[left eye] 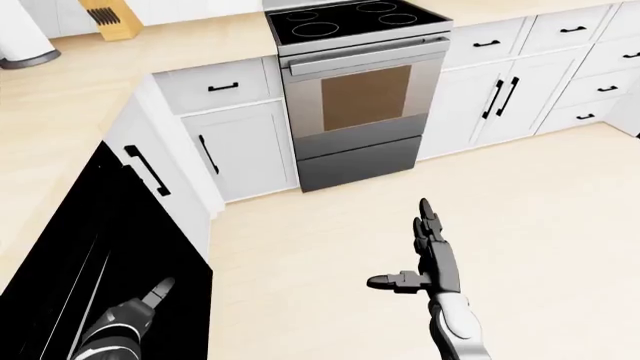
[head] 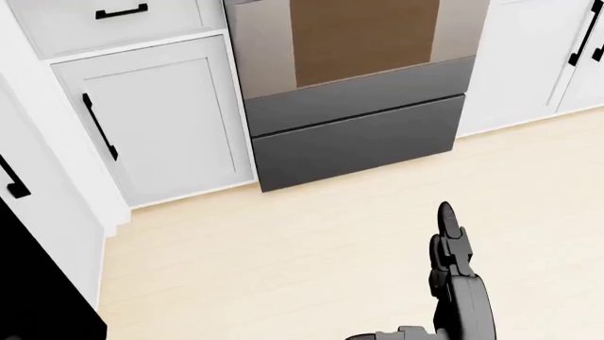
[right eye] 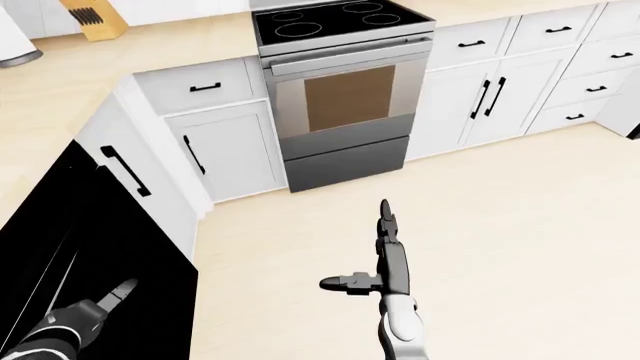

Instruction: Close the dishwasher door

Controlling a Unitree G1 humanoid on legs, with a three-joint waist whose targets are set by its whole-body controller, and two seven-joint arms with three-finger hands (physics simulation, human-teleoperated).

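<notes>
Your right hand (left eye: pixel 432 251) hangs over bare floor (left eye: pixel 540 217) with its fingers stretched straight toward the top of the left-eye view and the thumb stuck out to the left, released, gripping nothing; your left hand (left eye: pixel 125 319) sits low at the bottom left, fingers extended against the black dishwasher door (left eye: pixel 110 255), nothing enclosed, and whether it actually touches the panel you cannot tell from here; that black door fills the lower left of both eye views, below the pale countertop (left eye: pixel 70 97).

The head view gives you only the right hand and a sliver of black at its bottom left corner, no left hand at all; it does show the oven (head: pixel 354 92) close, with its brown window and dark lower drawer, and the white cabinet door (head: pixel 156 120) with a black handle beside it; the eye views alone show the cooktop (left eye: pixel 350 19), the knife block (left eye: pixel 105 15) at top left and the run of drawers (left eye: pixel 560 45) at right.

The light floor lies open between the right hand and the oven, and wide to the right of the hand.
</notes>
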